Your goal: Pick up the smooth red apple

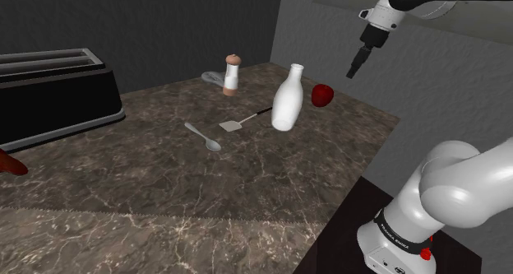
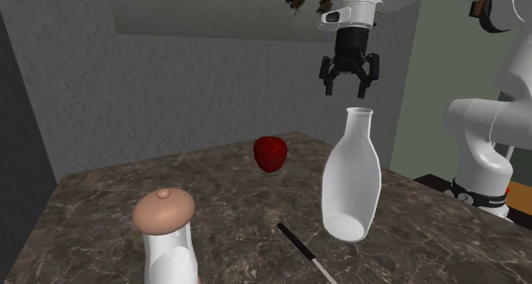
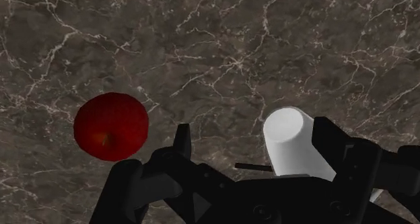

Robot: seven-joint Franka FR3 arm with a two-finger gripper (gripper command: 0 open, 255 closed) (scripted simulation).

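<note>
Hovering spread gripper [image 2: 345, 93] near apple [image 2: 271, 153]; shoulder view adds toaster [image 1: 53, 91].

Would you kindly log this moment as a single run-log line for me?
phase: pre-grasp | gripper: open, empty, raised to one side of white bottle | red apple: on counter, untouched, beside bottle

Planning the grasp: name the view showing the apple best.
Wrist view: the apple lies large and unobstructed from above. Second exterior view shows its side; shoulder view shows it small, beside the bottle.
</note>
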